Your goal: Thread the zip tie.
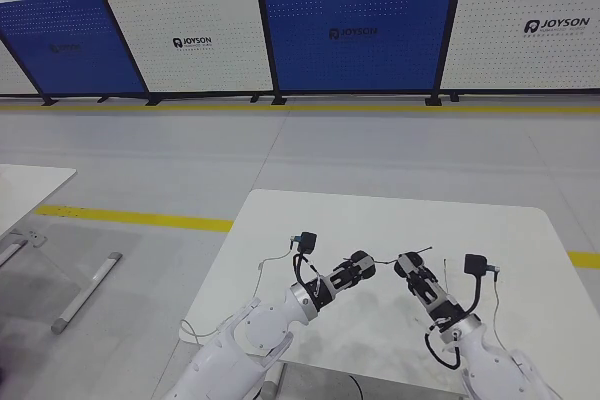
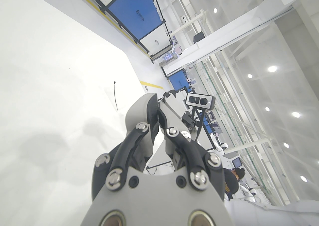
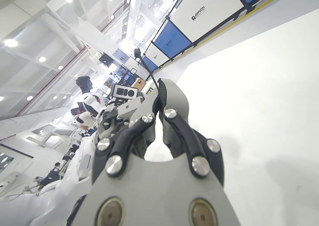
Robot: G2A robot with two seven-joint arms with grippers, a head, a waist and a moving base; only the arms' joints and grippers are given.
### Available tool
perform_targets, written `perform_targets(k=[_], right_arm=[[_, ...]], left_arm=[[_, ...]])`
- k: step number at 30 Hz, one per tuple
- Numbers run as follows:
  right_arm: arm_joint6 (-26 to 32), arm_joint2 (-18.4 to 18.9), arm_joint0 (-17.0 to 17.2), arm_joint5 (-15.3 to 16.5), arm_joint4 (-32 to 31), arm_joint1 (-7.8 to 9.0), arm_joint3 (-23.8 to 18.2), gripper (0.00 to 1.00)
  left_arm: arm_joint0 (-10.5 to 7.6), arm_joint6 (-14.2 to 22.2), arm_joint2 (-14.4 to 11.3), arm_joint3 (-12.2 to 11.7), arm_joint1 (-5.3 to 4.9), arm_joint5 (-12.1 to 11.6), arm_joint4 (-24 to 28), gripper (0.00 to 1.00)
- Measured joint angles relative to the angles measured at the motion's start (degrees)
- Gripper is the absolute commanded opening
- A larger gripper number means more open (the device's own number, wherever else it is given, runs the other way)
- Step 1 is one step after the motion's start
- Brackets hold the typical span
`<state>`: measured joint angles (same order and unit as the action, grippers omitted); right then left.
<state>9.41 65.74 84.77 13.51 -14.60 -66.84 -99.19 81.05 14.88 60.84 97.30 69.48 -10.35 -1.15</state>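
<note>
My right gripper (image 3: 159,85) is shut on a black zip tie (image 3: 149,72), held above the white table (image 3: 249,87). The strap rises from between the fingertips and ends in its small square head (image 3: 136,52). In the top view the right gripper (image 1: 404,262) faces my left gripper (image 1: 369,264) tip to tip over the table's middle, with a thin dark stretch of zip tie (image 1: 385,262) between them. My left gripper (image 2: 158,102) is shut, pads pressed together. I cannot tell whether the tie's other end is between them.
A second black zip tie (image 2: 115,95) lies flat on the table (image 1: 280,230), just right of the right gripper, also seen in the top view as the spare tie (image 1: 443,272). Another white table (image 1: 20,190) stands far left across the floor.
</note>
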Motion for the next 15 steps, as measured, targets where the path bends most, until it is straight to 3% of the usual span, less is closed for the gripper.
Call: perform_targets(k=[15], right_arm=[[1.1,-1.22,-0.65,-1.42,-0.57,-0.69,0.44,0.0]], left_arm=[[0.0,0.0,0.0,0.0,0.0,0.0,0.0,0.0]])
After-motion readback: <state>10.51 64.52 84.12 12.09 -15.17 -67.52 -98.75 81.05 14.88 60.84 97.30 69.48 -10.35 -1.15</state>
